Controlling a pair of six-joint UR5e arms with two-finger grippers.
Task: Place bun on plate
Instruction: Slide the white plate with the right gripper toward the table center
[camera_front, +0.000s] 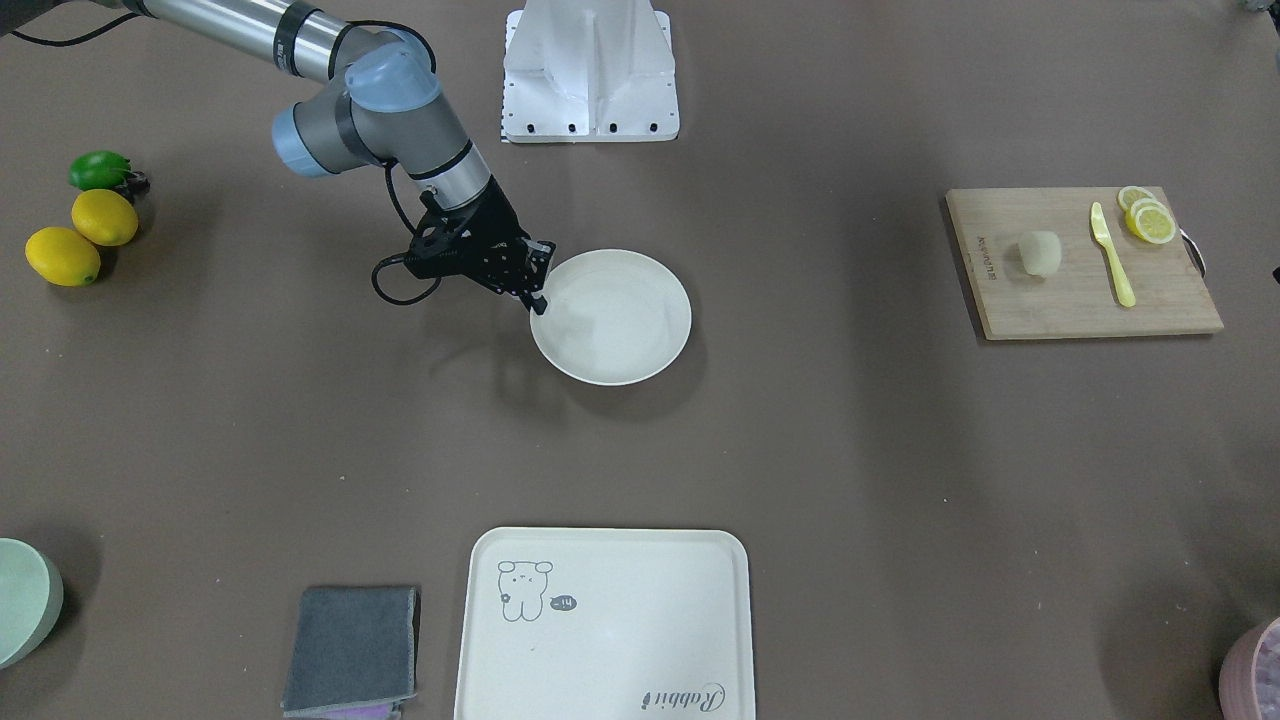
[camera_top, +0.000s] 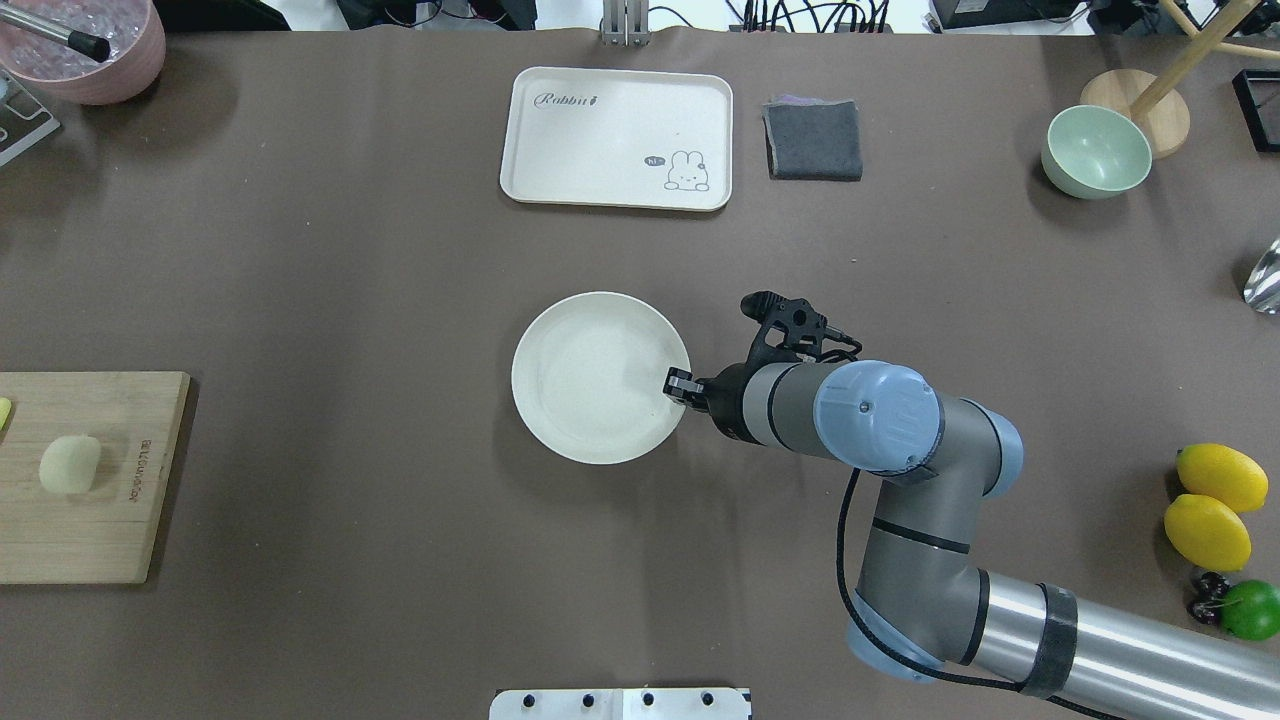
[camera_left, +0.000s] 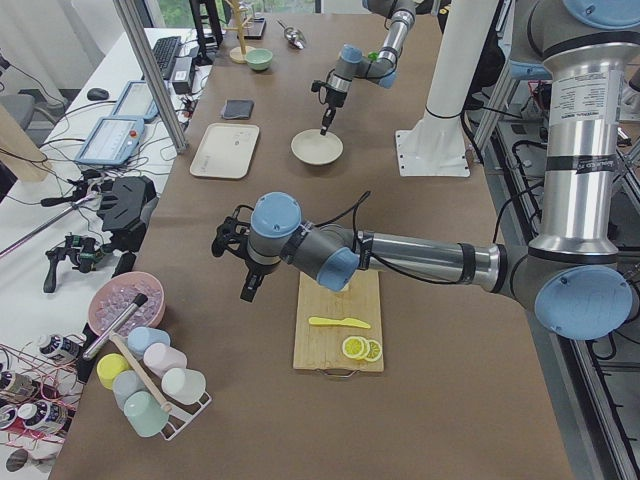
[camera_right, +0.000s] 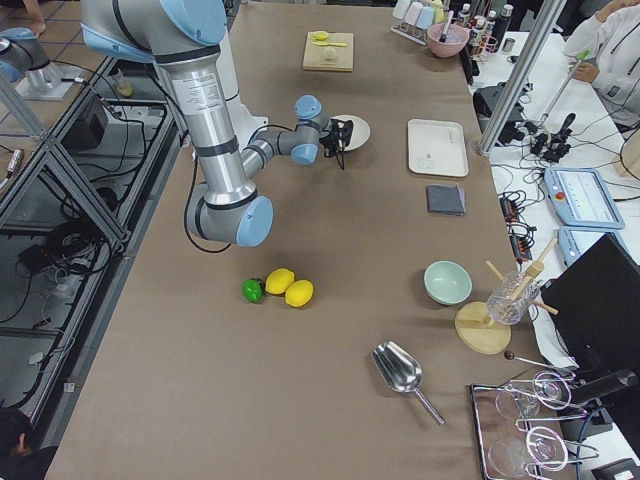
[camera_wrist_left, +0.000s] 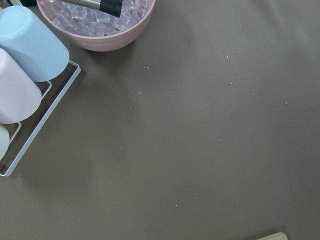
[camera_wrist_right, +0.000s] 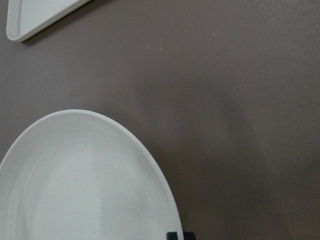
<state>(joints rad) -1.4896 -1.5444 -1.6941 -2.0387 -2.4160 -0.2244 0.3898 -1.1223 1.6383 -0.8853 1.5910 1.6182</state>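
Observation:
The bun (camera_top: 70, 464) lies on a wooden cutting board (camera_top: 90, 520) at the table's left end, also seen as the bun (camera_front: 1040, 252). The plate (camera_top: 560, 400) sits bare in the middle of the table. My right gripper (camera_top: 680, 383) points down at the plate's right rim, its fingers closed on the edge; in the right wrist view one dark fingertip (camera_wrist_right: 175, 235) sits at the plate (camera_wrist_right: 75, 190) rim. My left gripper (camera_left: 248, 292) hangs above the table beside the board and shows only in the left side view, so I cannot tell whether its fingers are open or closed.
A yellow knife (camera_front: 1112, 252) and lemon slices (camera_front: 1148, 218) share the board. A rabbit tray (camera_top: 617, 137), grey cloth (camera_top: 813, 139) and green bowl (camera_top: 1096, 152) stand at the far side. Lemons (camera_top: 1215, 505) and a lime lie right. A pink ice bowl (camera_wrist_left: 95, 22) and cups are near the left wrist.

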